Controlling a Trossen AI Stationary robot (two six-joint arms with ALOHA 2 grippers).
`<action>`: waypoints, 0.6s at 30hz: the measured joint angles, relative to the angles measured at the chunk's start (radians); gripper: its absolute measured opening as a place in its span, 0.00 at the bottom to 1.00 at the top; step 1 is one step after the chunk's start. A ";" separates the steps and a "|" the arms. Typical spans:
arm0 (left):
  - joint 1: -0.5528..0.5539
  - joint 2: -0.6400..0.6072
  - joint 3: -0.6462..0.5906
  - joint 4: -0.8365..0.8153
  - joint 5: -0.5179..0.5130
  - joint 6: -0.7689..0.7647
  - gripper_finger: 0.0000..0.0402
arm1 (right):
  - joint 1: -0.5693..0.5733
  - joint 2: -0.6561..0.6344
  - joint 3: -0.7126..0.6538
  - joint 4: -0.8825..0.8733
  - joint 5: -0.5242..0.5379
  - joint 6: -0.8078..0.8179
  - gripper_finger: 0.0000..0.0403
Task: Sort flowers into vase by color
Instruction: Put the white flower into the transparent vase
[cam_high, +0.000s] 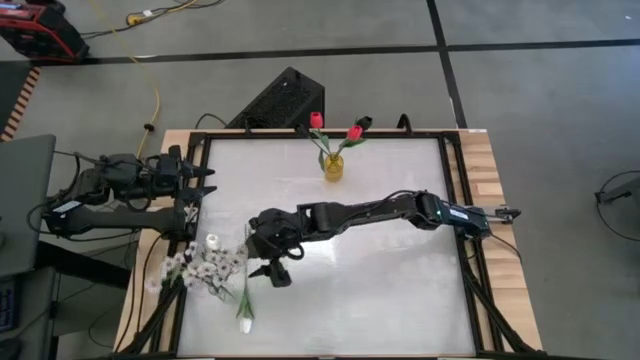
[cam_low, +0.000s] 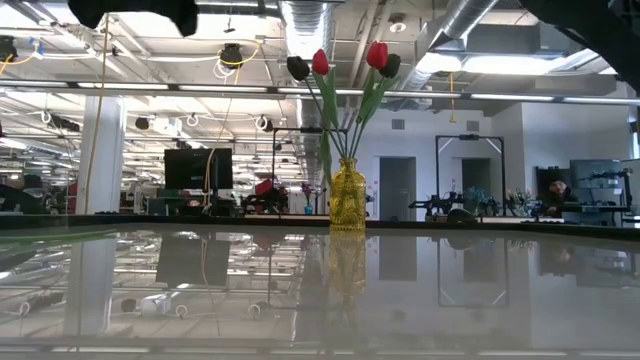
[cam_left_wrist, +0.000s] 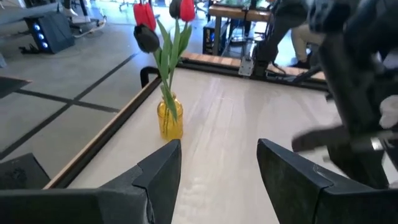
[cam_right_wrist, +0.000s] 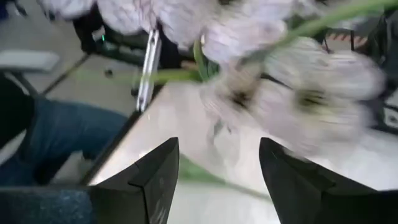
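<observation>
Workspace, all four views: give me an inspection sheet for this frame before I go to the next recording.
Surface: white table top in a wooden frame, glossy in the low view.
Job's things: yellow vase at the far edge holds two red and two black tulips; white blossom sprays and two white tulip buds lie at the near-left corner.
Clutter: nothing seen on the table.
Grippers: right gripper open, beside the white flowers, which fill its wrist view; left gripper open, waiting at the left edge.
Cables: yellow cable on the floor beyond the table; black leads along the left frame.
Surroundings: grey floor, black stand behind the table, a person's leg in jeans nearby.
</observation>
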 joint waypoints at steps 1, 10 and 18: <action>0.000 0.000 0.000 -0.009 0.000 0.000 0.49 | 0.000 -0.011 0.000 -0.035 0.000 -0.018 0.62; 0.000 0.000 0.000 -0.051 0.000 -0.003 0.49 | 0.012 -0.050 -0.010 -0.453 -0.003 -0.116 0.61; 0.000 0.000 0.000 -0.050 0.000 0.042 0.49 | 0.036 -0.039 -0.221 -0.192 -0.048 -0.194 0.57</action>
